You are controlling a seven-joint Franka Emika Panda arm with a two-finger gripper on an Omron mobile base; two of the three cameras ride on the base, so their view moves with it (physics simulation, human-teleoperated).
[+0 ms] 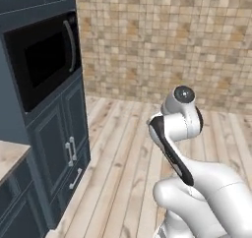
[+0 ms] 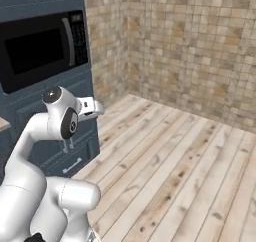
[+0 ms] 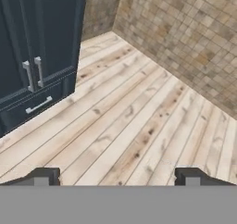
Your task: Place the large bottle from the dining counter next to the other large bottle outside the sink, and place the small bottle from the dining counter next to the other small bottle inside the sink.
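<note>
Left base view: the arm is folded up at lower right, over a plank wood floor. Tall dark blue cabinet on the left w/ a black microwave built in, double doors below it w/ silver handles. A corner of beige stone countertop pokes in at the far left edge, can't tell which counter it is. Tan tiled wall at the back.

Right base view: same room from the other side; arm's at lower left, in front of the cabinet. Microwave sits top left, tiled walls meet in a corner behind.

Hand view: gripper is wide open, nothing btwn the two dark fingertips, just bare floor ahead of it. Cabinet doors and a drawer at upper left, tiled wall upper right.
</note>
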